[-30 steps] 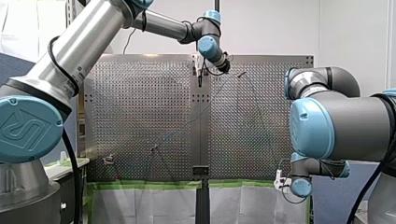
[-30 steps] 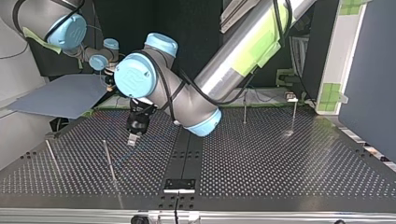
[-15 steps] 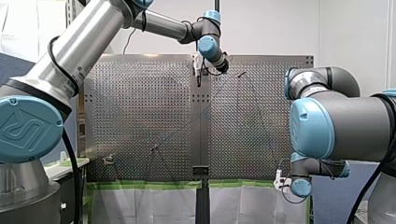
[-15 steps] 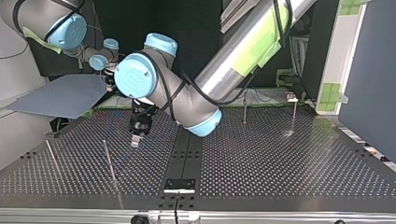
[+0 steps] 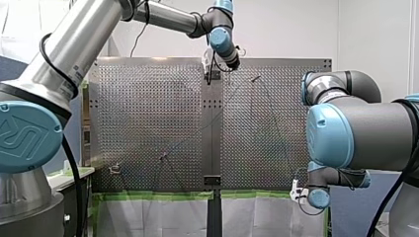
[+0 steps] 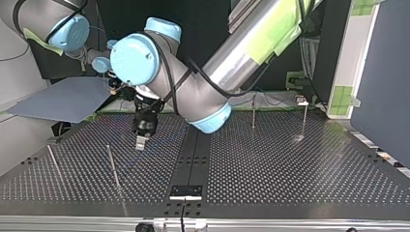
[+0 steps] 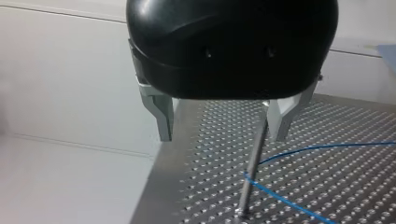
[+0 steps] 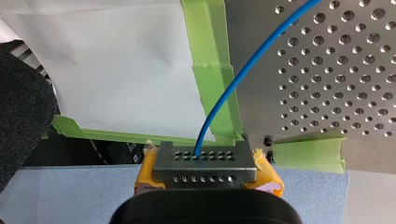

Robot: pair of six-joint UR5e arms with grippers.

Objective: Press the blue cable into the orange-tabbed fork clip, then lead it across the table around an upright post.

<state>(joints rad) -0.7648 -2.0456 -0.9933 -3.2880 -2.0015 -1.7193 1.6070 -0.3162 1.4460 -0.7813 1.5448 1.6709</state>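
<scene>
**The blue cable (image 8: 233, 81) bent round the post (image 7: 252, 163)**

It ran from our right gripper (image 8: 204, 161), clamped on a holed metal block between yellow pads, across the table (image 7: 336, 186). Our left gripper (image 7: 222, 136) hung over the post, its fingers apart.

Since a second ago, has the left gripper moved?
Yes. In the front view my left gripper shifted up, nearer the table's far edge.

The right arm's yellow-padded jaws are gripping a holed metal block on the blue cable (image 8: 241, 74), which runs ahead over green tape (image 8: 212, 56) onto the perforated desk (image 8: 327, 70). White paper (image 8: 116, 70) lies beside the tape.
</scene>
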